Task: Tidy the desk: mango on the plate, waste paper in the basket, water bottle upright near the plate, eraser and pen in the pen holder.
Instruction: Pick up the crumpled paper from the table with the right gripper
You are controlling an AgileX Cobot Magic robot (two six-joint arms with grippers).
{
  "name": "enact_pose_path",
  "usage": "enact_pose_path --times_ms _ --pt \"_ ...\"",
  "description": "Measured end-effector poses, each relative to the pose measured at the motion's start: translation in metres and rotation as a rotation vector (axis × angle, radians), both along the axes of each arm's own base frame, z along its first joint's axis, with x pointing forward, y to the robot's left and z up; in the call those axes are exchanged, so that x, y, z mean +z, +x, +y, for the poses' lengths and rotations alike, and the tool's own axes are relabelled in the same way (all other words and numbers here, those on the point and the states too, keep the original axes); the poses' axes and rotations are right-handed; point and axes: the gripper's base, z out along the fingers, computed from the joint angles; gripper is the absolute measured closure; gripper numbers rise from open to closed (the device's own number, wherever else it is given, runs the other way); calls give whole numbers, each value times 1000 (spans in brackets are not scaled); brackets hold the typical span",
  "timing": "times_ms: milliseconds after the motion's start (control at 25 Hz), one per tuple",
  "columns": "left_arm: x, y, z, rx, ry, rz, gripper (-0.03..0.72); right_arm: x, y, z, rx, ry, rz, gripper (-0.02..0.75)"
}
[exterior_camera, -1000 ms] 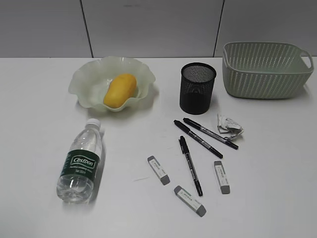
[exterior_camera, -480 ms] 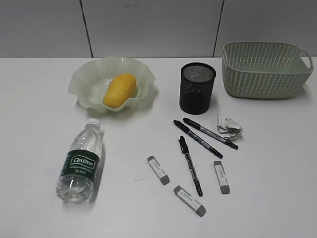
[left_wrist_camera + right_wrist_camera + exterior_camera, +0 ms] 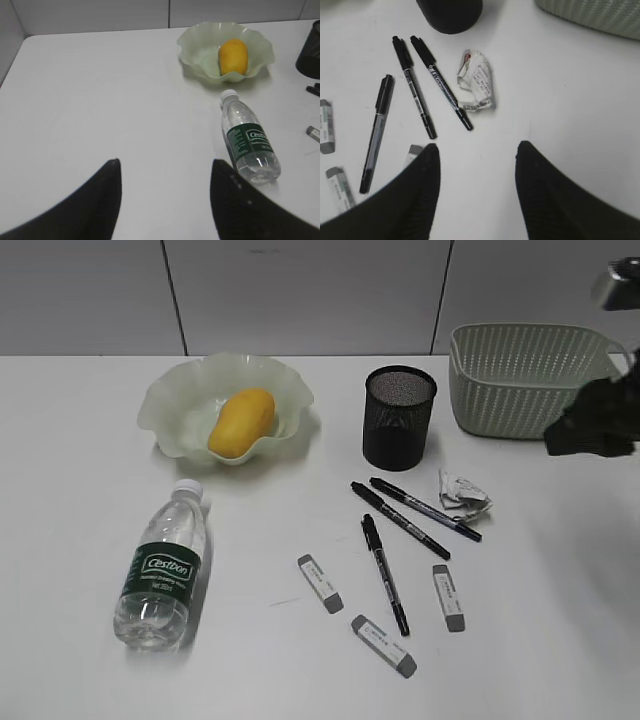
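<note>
1. Black right arm (image 3: 598,425) has come into the exterior view at the right edge, before the basket (image 3: 520,380); half a second ago it was absent.
2. Right fingers (image 3: 425,190) spread wide, holding nothing, above waste paper (image 3: 476,80) and pens (image 3: 441,82).
3. Left fingers (image 3: 107,200) likewise apart, empty, over bare tabletop (image 3: 100,100).
4. Mango (image 3: 241,422) unchanged on plate (image 3: 170,400); bottle (image 3: 163,565) lying flat.

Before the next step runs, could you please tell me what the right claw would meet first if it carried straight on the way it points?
Probably the crumpled paper: it lies just ahead of the open right claw, with bare desk between. Depth is uncertain.
</note>
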Motion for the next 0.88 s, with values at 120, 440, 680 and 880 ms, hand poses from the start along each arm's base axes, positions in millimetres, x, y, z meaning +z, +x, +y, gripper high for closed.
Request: enact_pose_path --times_ms 120,440,680,880 --pt "0 0 0 20 0 0 263 -25 42 7 -1 -10 89 342" --pt "0 0 0 25 0 0 263 -109 98 21 3 -27 301 258" --pt "0 0 0 25 0 -1 263 -144 103 28 8 -41 342 341" --pt "0 0 0 25 0 -1 263 -132 102 31 17 -33 320 694"
